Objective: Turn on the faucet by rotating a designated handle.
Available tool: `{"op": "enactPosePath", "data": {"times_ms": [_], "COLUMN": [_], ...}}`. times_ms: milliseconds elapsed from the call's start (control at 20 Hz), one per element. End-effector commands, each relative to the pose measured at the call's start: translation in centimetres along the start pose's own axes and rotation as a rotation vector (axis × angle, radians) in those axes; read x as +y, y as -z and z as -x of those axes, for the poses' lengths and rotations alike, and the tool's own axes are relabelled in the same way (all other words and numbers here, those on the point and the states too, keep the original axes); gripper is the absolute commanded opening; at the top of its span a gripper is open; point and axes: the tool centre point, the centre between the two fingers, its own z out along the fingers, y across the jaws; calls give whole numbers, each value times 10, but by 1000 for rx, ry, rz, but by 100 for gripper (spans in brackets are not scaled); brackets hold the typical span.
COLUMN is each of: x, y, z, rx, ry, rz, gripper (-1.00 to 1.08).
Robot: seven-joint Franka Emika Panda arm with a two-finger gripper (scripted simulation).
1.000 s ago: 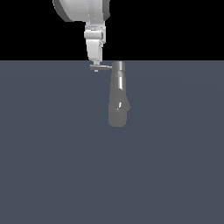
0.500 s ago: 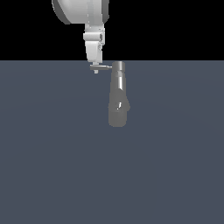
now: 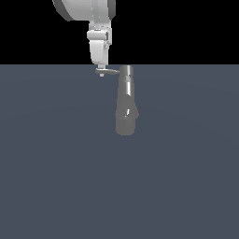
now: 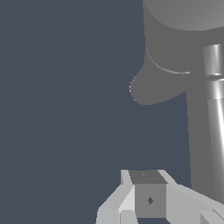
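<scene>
The grey faucet (image 3: 126,107) lies on the dark floor, narrow at its far end and widening to a rounded end toward the camera. Its handle (image 3: 112,71), a thin grey rod, sticks out from the narrow end toward the exterior view's left. My white gripper (image 3: 101,70) comes down from above with its fingers together. Its tip rests on the outer end of the handle and holds nothing. In the wrist view the faucet (image 4: 175,52) fills one side, beyond the gripper (image 4: 148,192).
A flat dark blue-grey floor (image 3: 56,163) spreads around the faucet, under a black background. The white arm (image 3: 86,9) hangs over the far edge of the scene.
The fingertip and the handle's outer end have shifted very slightly, upward in the exterior view. The faucet body has stayed put.
</scene>
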Motion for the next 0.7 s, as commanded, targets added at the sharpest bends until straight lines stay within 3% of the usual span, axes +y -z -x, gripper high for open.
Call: {"op": "enactPosePath", "data": {"times_ms": [0, 650], "x": [6, 35], "y": [1, 13], "z": [0, 1], "rx": [0, 0], "ry": [1, 0], "rz": [4, 4], "gripper": [-100, -100]}}
